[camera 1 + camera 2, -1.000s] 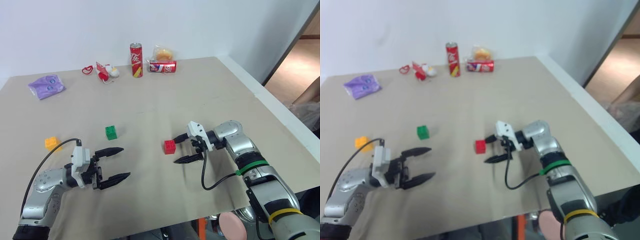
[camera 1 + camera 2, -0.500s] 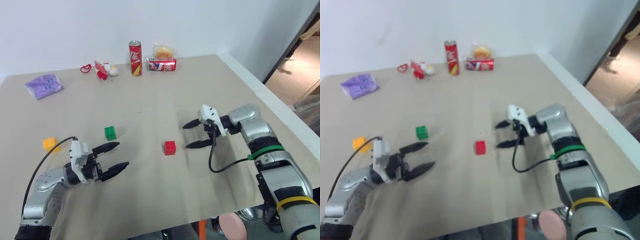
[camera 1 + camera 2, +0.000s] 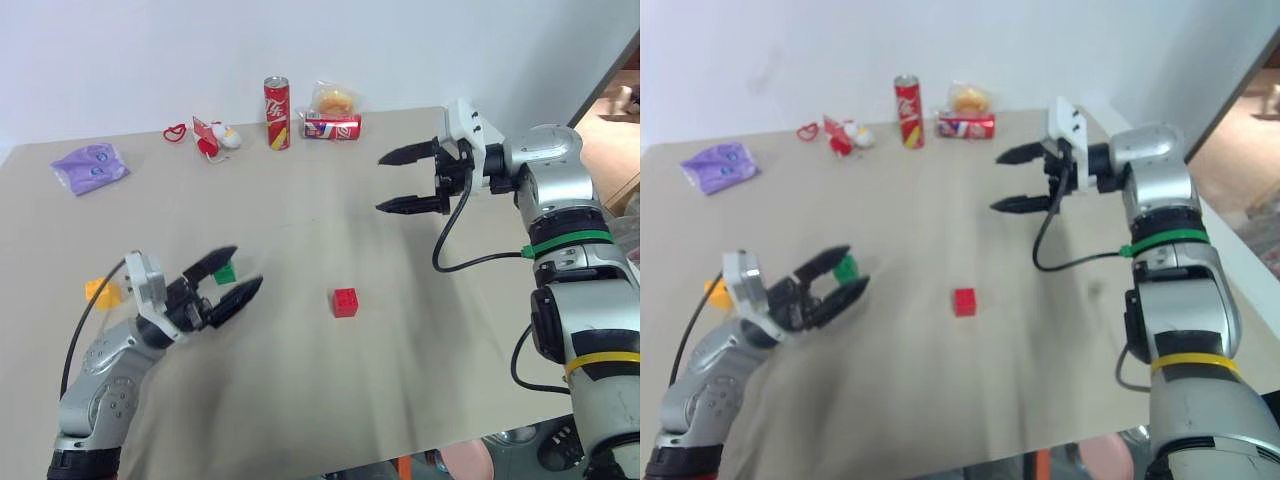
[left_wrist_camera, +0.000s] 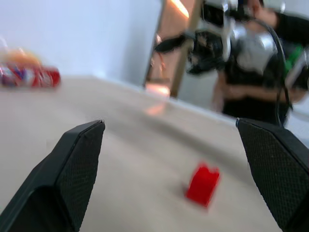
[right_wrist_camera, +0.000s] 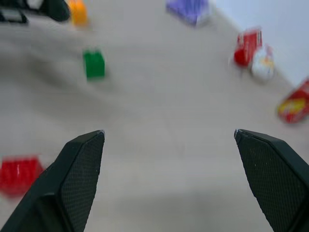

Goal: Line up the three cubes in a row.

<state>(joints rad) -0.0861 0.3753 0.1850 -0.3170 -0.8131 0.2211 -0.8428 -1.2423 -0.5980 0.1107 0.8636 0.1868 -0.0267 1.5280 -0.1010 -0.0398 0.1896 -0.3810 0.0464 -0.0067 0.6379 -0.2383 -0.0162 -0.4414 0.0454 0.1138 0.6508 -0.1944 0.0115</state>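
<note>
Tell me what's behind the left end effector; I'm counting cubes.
The green cube sits partly hidden behind the open left end effector; its upper part is covered. The yellow-orange cube lies beside the arm.

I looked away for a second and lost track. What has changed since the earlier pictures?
The right end effector has lifted away from the red cube, open and empty. The left end effector has tilted up near the green cube, also open. The red, green and yellow-orange cube have not moved; nothing was grasped.
</note>
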